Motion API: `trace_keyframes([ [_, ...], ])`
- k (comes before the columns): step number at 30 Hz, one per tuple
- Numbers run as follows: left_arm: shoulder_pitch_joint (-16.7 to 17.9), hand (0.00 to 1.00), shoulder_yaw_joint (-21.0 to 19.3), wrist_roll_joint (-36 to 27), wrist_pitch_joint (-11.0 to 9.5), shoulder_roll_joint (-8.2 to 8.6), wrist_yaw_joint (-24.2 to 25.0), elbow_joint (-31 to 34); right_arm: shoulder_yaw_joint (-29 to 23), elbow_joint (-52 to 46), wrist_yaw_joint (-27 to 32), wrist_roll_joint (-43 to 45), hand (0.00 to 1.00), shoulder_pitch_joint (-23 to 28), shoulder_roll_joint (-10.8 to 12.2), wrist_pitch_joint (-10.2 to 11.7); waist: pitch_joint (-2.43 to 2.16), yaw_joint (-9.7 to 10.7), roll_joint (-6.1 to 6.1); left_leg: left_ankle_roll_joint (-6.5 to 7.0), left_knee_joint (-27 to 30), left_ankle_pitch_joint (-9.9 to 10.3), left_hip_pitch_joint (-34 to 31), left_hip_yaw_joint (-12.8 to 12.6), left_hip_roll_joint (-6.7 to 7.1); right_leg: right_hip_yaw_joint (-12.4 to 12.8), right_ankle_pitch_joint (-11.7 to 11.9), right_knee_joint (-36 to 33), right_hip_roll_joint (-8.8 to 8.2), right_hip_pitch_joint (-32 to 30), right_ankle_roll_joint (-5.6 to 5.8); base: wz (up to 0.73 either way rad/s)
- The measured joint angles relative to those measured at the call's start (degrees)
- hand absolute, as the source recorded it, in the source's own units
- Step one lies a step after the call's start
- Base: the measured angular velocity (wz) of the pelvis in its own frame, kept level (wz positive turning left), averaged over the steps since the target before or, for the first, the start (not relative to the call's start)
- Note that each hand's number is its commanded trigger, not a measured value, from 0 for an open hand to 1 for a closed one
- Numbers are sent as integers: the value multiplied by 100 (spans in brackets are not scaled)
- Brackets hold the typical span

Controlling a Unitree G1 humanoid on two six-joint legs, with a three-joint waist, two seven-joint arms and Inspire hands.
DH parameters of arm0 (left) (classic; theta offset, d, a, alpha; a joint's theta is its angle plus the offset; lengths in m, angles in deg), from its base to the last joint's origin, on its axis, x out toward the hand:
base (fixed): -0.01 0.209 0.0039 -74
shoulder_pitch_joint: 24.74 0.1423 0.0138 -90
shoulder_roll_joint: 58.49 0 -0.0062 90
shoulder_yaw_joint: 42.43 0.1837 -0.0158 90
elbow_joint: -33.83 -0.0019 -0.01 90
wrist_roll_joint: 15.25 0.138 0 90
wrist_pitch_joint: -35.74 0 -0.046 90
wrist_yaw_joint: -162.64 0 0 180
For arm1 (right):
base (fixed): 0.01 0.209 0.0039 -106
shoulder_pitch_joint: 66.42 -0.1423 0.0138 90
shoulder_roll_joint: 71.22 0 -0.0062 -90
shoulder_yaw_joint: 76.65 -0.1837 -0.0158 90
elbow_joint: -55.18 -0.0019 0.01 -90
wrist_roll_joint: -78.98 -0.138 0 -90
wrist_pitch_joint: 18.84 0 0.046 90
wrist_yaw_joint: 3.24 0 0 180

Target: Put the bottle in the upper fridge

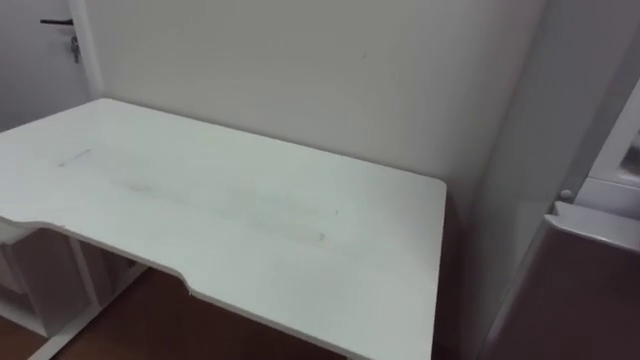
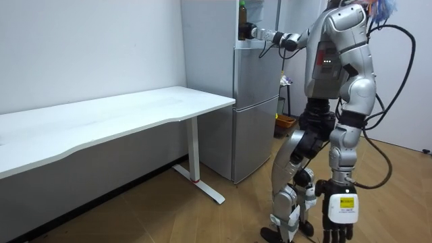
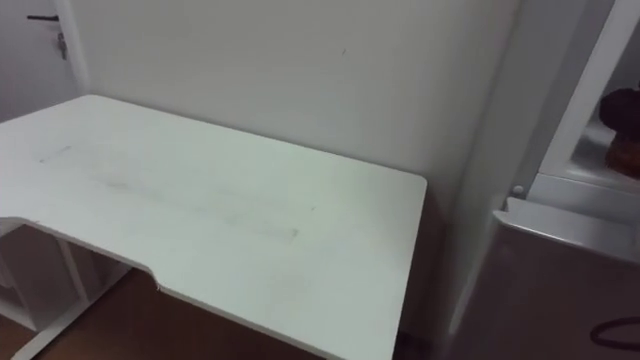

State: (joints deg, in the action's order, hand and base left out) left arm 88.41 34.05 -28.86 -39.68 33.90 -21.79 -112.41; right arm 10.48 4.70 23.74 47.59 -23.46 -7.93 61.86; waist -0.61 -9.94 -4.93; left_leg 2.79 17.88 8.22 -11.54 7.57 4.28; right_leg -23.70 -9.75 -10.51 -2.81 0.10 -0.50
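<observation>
In the room view I stand in front of a tall silver fridge [image 2: 256, 108], facing it. My right arm is stretched out at about shoulder height to the upper fridge compartment [image 3: 610, 120]. There my right hand [image 2: 252, 31] is closed on the lower part of an upright bottle [image 2: 241, 15], yellowish with a green top, at the compartment's edge. My left hand [image 2: 339, 219] hangs by my leg with relaxed fingers, holding nothing. In the eye views the fridge's lower door [image 1: 590, 280] is at the right edge.
A long white table [image 1: 220, 200] stands against the wall to my left, its end close to the fridge's side. A door handle with keys [image 1: 62, 28] is at the far left. A yellow object [image 2: 287, 121] sits on the floor behind the fridge.
</observation>
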Motion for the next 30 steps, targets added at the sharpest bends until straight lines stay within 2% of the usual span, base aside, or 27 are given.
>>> trace_keyframes([
  [3, 21, 0, 25, -128, 54, -82, 0, 143, 33, 302, -215, -315, 0, -57, -80, 86, 2, 8, 5, -4, 118, -1, -77, 47, 25, -46, -30, 87, 19, 2, -5, 15],
  [6, 16, 0, 28, -213, 51, -128, 9, 223, 163, 589, -352, -412, 0, -140, -108, 204, 6, -9, 31, 5, 157, -12, -99, 45, -12, -43, -26, 93, 40, -17, -3, 2],
  [12, 16, 0, 119, -268, 50, -154, 24, 219, 343, 665, -562, -397, 0, -139, -127, 361, 16, -48, 74, 2, 152, -13, -72, -37, -57, 1, -18, 94, 56, 2, -16, -3],
  [18, 17, 0, 295, -428, 47, -154, 43, 221, 385, 660, -599, -297, 0, -137, -143, 379, 21, -35, 82, -13, 150, -5, -70, -47, -64, 18, -32, 95, 59, 0, 5, -1],
  [30, 126, 0, 289, -484, 37, -154, 17, 218, 384, 570, -854, -297, 0, -39, -117, 356, 30, 8, 70, 3, -24, -13, 220, -108, -49, 90, -33, 177, 40, 228, 9, -1],
])
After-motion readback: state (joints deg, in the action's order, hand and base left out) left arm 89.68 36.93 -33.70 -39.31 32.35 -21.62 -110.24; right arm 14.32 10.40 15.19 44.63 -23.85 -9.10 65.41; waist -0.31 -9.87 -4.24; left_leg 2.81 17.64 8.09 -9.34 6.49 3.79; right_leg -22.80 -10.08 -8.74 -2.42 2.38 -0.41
